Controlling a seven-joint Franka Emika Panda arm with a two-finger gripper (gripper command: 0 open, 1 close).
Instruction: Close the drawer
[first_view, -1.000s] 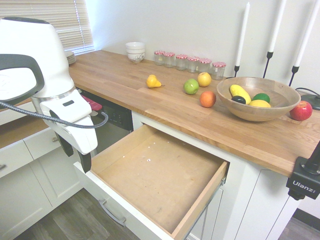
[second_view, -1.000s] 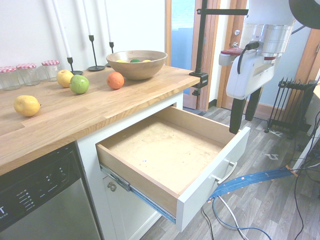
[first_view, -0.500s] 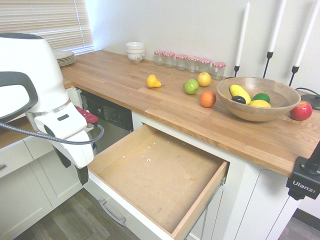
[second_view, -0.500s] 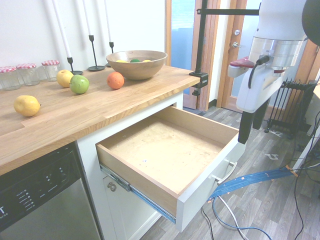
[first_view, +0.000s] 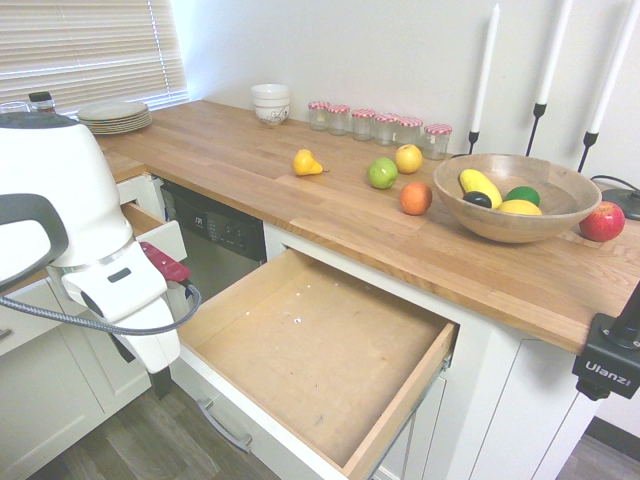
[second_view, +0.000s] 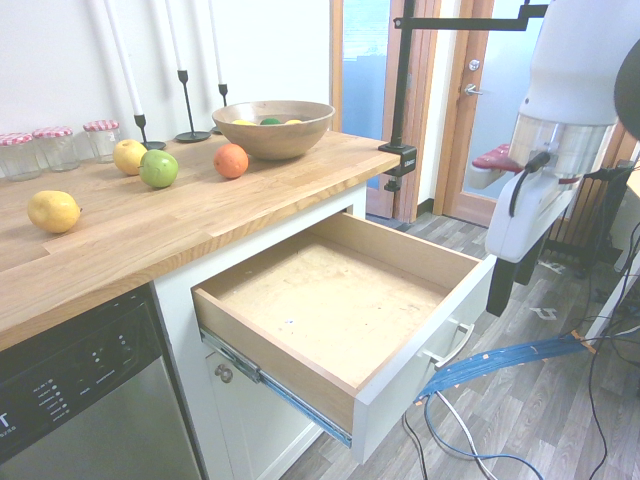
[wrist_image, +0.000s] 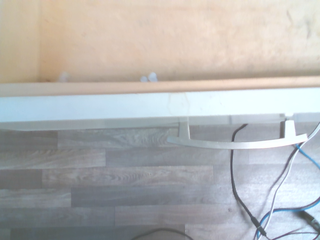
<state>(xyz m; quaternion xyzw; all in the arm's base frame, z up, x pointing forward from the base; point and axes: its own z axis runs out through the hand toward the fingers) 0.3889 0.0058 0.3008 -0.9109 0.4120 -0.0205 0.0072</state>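
The drawer (first_view: 310, 350) stands pulled far out under the wooden countertop, its bare plywood bottom (second_view: 340, 300) empty. Its white front panel (second_view: 425, 365) carries a slim silver bar handle (second_view: 452, 345). My gripper (second_view: 515, 285) hangs open just outside the front panel, near one end of it, fingers pointing down at the floor, touching nothing. In the first exterior view the gripper (first_view: 155, 380) is mostly hidden behind the white wrist. The wrist view looks straight down on the front panel's top edge (wrist_image: 150, 107) and the handle (wrist_image: 235, 144) over grey floorboards.
A smaller white-fronted drawer (first_view: 160, 238) stands open beside a dishwasher (first_view: 225, 235). On the countertop (first_view: 250, 165) are loose fruit, a wooden fruit bowl (first_view: 515, 195), jars, candlesticks and plates. A black clamp (second_view: 400, 155) grips the counter's corner. Blue cables (second_view: 500, 362) lie on the floor.
The arm has drawn back from over the drawer's front edge, outward and lower, so the gripper now hangs in front of the panel. The drawer has not moved.
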